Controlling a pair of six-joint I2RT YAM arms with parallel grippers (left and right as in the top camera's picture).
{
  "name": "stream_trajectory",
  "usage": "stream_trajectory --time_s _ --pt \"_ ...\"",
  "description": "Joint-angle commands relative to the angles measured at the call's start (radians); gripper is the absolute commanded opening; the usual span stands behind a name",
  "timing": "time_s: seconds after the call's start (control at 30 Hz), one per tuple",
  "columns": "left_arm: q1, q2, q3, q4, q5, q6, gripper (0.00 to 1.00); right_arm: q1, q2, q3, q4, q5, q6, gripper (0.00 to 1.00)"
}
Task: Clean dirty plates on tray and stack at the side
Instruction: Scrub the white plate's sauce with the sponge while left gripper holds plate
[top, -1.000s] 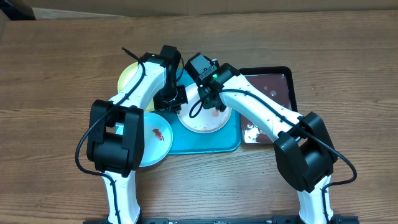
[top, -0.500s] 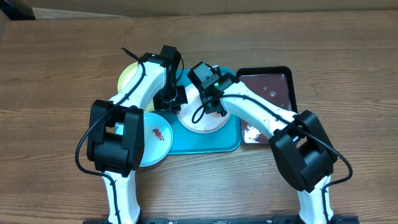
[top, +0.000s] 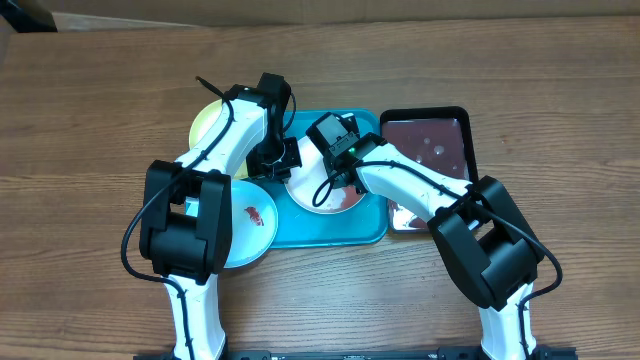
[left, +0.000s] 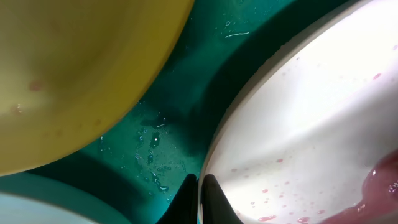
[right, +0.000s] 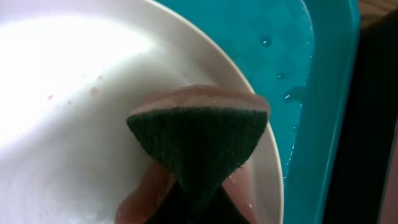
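Observation:
The white plate (top: 312, 192) lies tilted on the turquoise tray (top: 345, 232). My left gripper (top: 278, 160) is shut on the white plate's left rim (left: 214, 146), with one finger on each side of it (left: 200, 200). My right gripper (top: 340, 183) is shut on a green-and-pink sponge (right: 198, 138) that presses on the plate's right part (right: 74, 93), where reddish water pools. The yellow-green plate (top: 207, 126) (left: 81, 68) sits at the tray's far left. The pale blue plate (top: 252, 228), with a red smear, lies at the near left under my left arm.
A black tray (top: 430, 138) of reddish water stands right of the turquoise tray, touching its rim (right: 314, 93). Drops of water lie on the turquoise floor (left: 152, 140). Bare wooden table (top: 90, 130) surrounds both trays.
My right gripper has come down with the sponge onto the white plate. The left gripper has kept its hold on the rim and has not moved.

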Motion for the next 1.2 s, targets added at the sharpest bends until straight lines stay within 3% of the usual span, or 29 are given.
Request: stream_trajectory --time_s 0.0,0.4,0.93,1.07,1.17 --pt "0.0 0.008 0.015 -0.007 -0.026 -0.013 0.04 -0.01 0.004 -0.025 -0.011 -0.032 0.016 0.13" --pt "0.0 0.008 0.015 -0.008 -0.026 -0.013 0.04 -0.01 0.003 0.042 -0.052 -0.032 0.016 0.28" --pt "0.0 0.008 0.015 -0.008 -0.026 -0.013 0.04 -0.01 -0.002 0.1 -0.074 -0.032 0.008 0.31" --pt "0.0 0.008 0.015 -0.008 -0.026 -0.013 0.04 -0.01 -0.001 0.1 -0.091 -0.032 0.008 0.19" --pt "0.0 0.008 0.015 -0.008 -0.026 -0.013 0.04 -0.01 -0.001 0.098 -0.095 -0.032 0.008 0.2"
